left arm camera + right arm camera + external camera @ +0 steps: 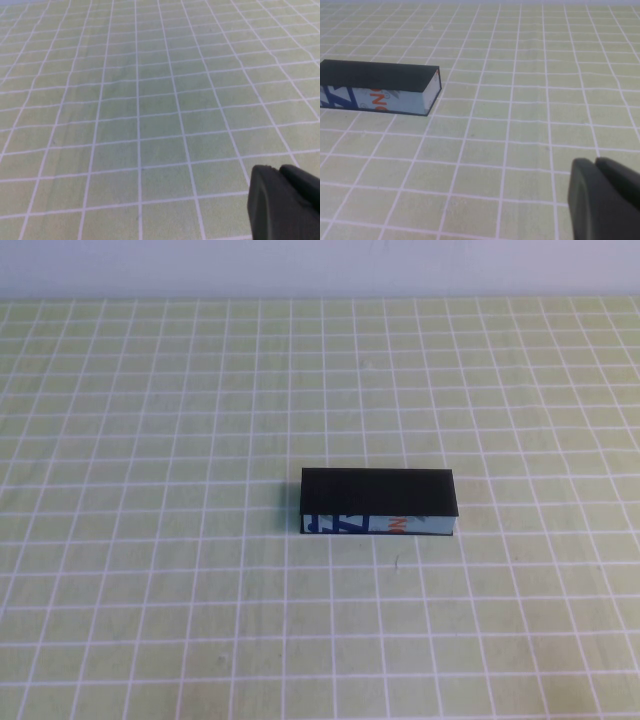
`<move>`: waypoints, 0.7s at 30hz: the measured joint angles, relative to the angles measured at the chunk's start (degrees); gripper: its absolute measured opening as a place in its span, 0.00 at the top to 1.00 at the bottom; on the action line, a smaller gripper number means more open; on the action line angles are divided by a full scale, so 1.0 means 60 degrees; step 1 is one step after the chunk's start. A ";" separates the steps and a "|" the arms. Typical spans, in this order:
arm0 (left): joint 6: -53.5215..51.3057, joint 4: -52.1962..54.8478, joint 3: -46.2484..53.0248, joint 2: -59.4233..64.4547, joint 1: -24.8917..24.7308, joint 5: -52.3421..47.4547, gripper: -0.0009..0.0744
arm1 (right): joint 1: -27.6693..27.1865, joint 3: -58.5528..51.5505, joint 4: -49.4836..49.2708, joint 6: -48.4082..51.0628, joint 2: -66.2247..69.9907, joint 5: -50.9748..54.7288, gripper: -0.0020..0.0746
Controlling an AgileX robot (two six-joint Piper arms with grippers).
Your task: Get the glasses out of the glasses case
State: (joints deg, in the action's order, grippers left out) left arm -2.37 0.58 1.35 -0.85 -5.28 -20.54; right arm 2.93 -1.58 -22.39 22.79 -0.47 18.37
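Observation:
The glasses case (pixel 378 502), a long black box with a light blue front strip printed in dark blue and orange, lies closed near the table's middle. It also shows in the right wrist view (pixel 377 87). The glasses are hidden. My left gripper (pixel 281 171) is shut and empty above bare cloth, out of the high view. My right gripper (pixel 596 163) is shut and empty, well apart from the case, also out of the high view.
A green tablecloth with a white grid (pixel 150 540) covers the whole table. A pale wall (pixel 320 265) runs along the far edge.

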 joint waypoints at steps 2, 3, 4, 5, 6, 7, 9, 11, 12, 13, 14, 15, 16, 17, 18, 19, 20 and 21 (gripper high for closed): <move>0.0000 0.0017 0.0000 0.0000 0.0000 0.0018 0.99 | 0.0000 0.0000 0.0000 0.0000 0.0000 0.0000 1.00; 0.0000 0.0017 0.0000 0.0000 0.0000 0.0018 0.99 | 0.0000 0.0000 0.0000 0.0000 0.0000 0.0000 1.00; 0.0000 0.0017 0.0000 0.0000 0.0000 0.0018 0.99 | 0.0000 0.0000 0.0000 0.0000 0.0000 0.0000 1.00; 0.0000 0.0017 0.0000 0.0000 0.0000 0.0018 0.99 | 0.0000 0.0000 0.0000 0.0000 0.0000 0.0000 1.00; 0.0000 0.0017 0.0000 0.0000 0.0000 0.0018 0.99 | 0.0000 0.0000 0.0000 0.0000 0.0000 0.0000 1.00; 0.0015 0.0017 0.0000 0.0000 0.0000 0.0036 0.99 | 0.0000 0.0000 0.0000 0.0000 0.0000 0.0000 1.00; 0.0015 -0.0151 0.0000 0.0000 0.0000 0.0109 0.99 | 0.0000 0.0000 0.0000 0.0000 0.0000 0.0000 1.00; 0.0015 -0.0711 0.0000 0.0000 0.0000 0.0313 0.99 | 0.0000 0.0000 0.0000 0.0000 0.0000 0.0000 1.00; 0.0041 -0.1093 0.0000 0.0000 0.0000 0.0436 0.99 | 0.0000 0.0000 0.0000 0.0000 0.0000 0.0000 1.00; 0.0080 -0.1689 0.0000 0.0000 0.0000 0.0623 0.99 | 0.0000 0.0000 0.0000 0.0000 0.0000 0.0000 1.00; 0.0096 -0.2403 0.0000 0.0000 0.0000 0.0837 0.99 | 0.0000 0.0000 0.0000 0.0000 0.0000 0.0000 1.00; 0.0116 -0.3035 0.0000 0.0000 0.0000 0.1026 0.99 | 0.0000 0.0000 0.0000 0.0000 0.0000 0.0000 1.00; 0.0134 -0.3857 0.0000 0.0000 0.0000 0.1288 0.99 | 0.0000 0.0000 0.0000 0.0000 0.0000 0.0000 1.00; 0.0153 -0.4663 0.0000 0.0000 0.0000 0.1553 0.99 | 0.0000 0.0000 0.0000 0.0000 0.0000 0.0000 1.00; 0.0153 -0.5363 0.0018 0.0000 0.0000 0.1806 0.99 | 0.0000 0.0000 0.0000 0.0000 0.0000 0.0000 1.00; 0.0153 -0.5838 0.0018 0.0000 0.0000 0.2052 0.99 | 0.0000 0.0000 0.0000 0.0000 0.0000 0.0000 1.00; 0.0153 -0.6101 0.0018 0.0000 0.0000 0.2307 0.99 | 0.0000 0.0000 0.0000 0.0000 0.0000 0.0000 1.00; 0.0127 -0.6218 0.0018 0.0000 0.0000 0.2505 0.99 | 0.0000 0.0000 0.0000 0.0000 0.0000 0.0000 1.00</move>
State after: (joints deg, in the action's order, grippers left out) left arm -1.61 -36.73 1.45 -0.85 -5.28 -5.51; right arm 2.93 -1.58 -22.39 22.79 -0.47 18.37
